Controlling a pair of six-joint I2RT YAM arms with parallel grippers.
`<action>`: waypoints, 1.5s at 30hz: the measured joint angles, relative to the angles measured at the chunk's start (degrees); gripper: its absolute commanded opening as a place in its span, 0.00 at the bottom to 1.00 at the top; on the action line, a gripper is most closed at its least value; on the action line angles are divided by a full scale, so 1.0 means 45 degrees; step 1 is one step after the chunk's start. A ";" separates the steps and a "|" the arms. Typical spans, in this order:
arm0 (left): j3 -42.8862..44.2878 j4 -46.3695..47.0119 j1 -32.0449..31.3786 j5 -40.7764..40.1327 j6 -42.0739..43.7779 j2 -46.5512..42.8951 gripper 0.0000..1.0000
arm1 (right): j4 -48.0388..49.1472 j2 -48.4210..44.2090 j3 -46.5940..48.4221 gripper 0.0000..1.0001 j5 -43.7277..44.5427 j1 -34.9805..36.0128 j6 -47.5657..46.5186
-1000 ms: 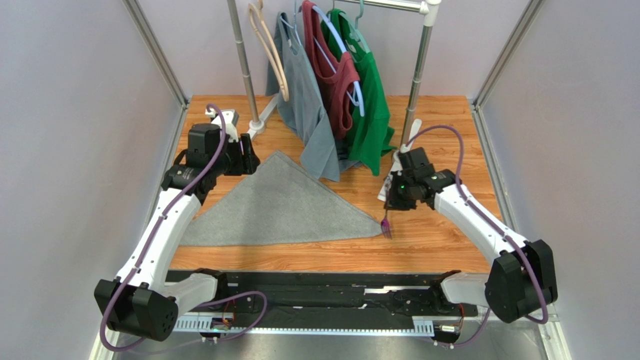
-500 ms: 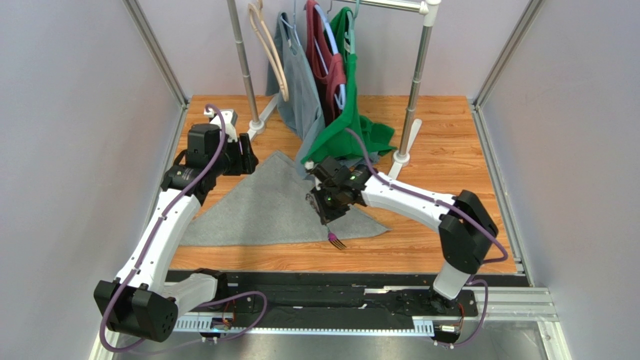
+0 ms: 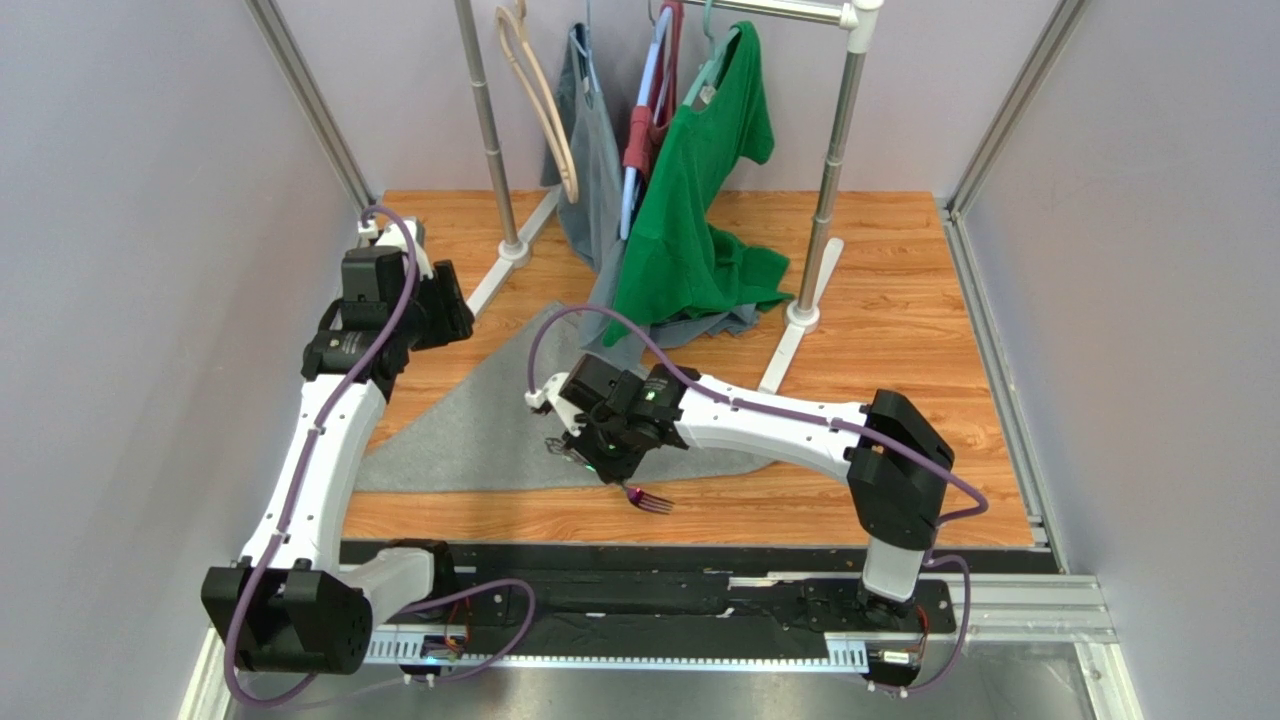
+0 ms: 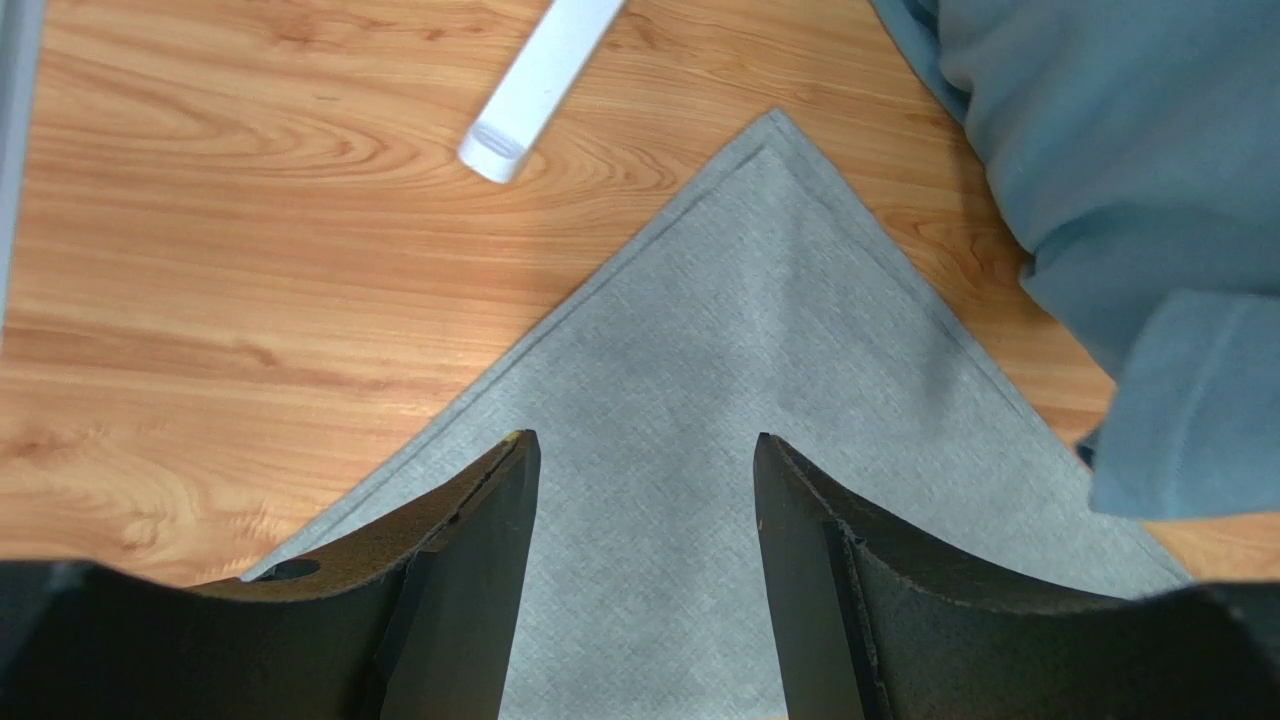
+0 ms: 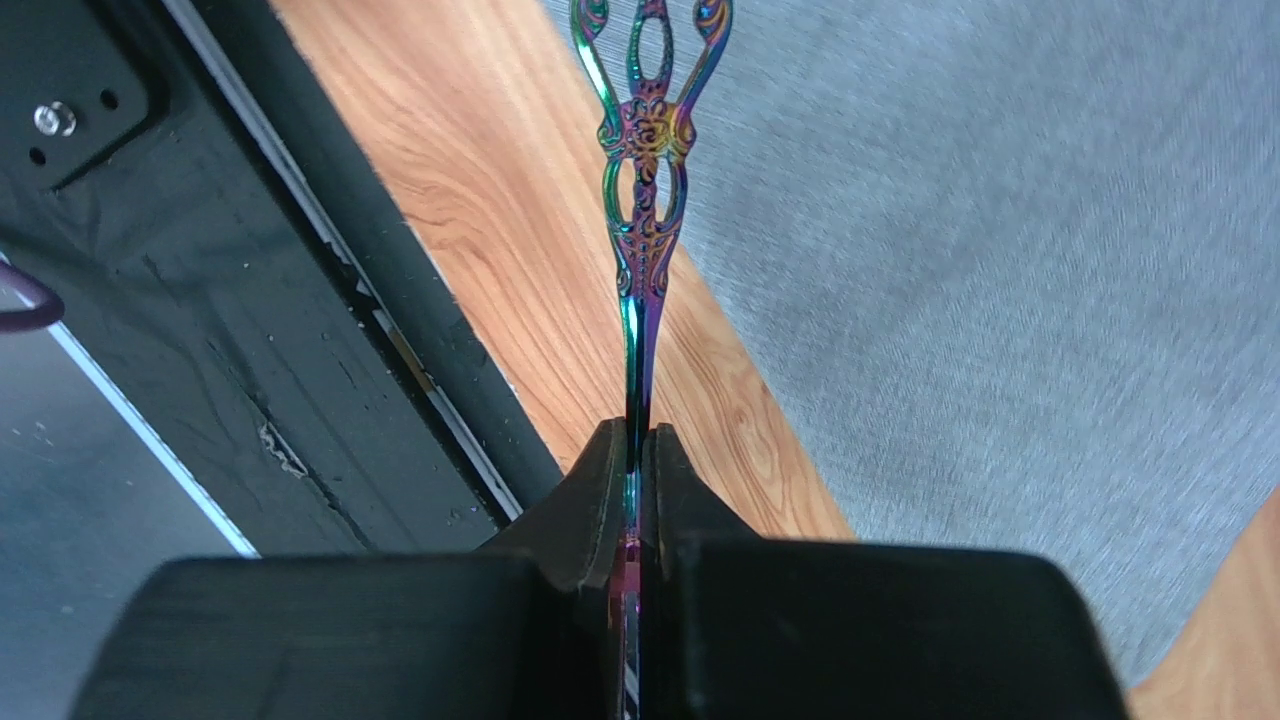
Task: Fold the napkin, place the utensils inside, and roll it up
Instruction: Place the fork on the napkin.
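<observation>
The grey napkin [image 3: 466, 420] lies folded into a triangle on the wooden table, its apex pointing toward the far side [image 4: 721, 375]. My right gripper [image 3: 604, 455] hangs over the napkin's near edge, shut on a slim iridescent fork [image 5: 646, 210]. The fork's purplish tines [image 3: 651, 503] stick out over the bare wood between the napkin [image 5: 1022, 255] and the black rail. My left gripper [image 3: 439, 308] hovers above the napkin's far-left edge. Its jaws [image 4: 643, 446] are open, with only cloth showing between them.
A clothes rack stands at the back, with a green shirt [image 3: 691, 195] and a grey shirt [image 3: 594, 165] hanging low near the napkin's apex. The grey shirt's sleeve [image 4: 1142, 225] reaches the cloth. The rack has a white foot [image 4: 534, 75] and a post [image 3: 824, 210]. A black rail [image 3: 676, 578] runs along the near edge.
My right arm swung left across the table with the fork, from the right side to the napkin's near edge, brushing the hanging clothes aside. My left arm drew back toward the far left.
</observation>
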 measured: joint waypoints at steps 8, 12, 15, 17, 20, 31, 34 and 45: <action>0.0000 0.0000 0.0423 0.0053 -0.0044 0.0000 0.64 | 0.0107 0.0976 0.1161 0.00 0.0398 0.0709 -0.2671; 0.0000 0.0000 0.0597 0.0034 -0.0049 0.0000 0.64 | 0.0505 0.1409 0.1209 0.00 0.0831 0.0733 -0.4119; 0.0000 -0.0005 0.0627 0.0029 -0.0049 0.0000 0.64 | 0.0981 0.1423 0.1025 0.00 0.1020 0.0743 -0.5095; 0.0000 0.0000 0.0636 0.0034 -0.0049 0.0000 0.64 | 0.1428 0.1423 0.0889 0.00 0.1039 0.0743 -0.5717; 0.0000 0.0000 0.0656 0.0029 -0.0044 0.0000 0.64 | 0.1846 0.1467 0.0811 0.00 0.1025 0.0763 -0.6562; 0.0000 0.0000 0.0801 0.0078 -0.0049 0.0000 0.64 | 0.2550 0.2773 0.0826 0.00 0.0801 0.0801 -0.8471; 0.0000 0.0000 0.0845 0.0087 -0.0049 0.0000 0.64 | 0.2555 0.3021 0.0957 0.00 0.0724 0.0787 -0.8757; 0.0000 0.0000 0.0845 0.0296 -0.0087 0.0000 0.64 | 0.2273 0.3653 0.2142 0.00 0.0136 0.0661 -0.8986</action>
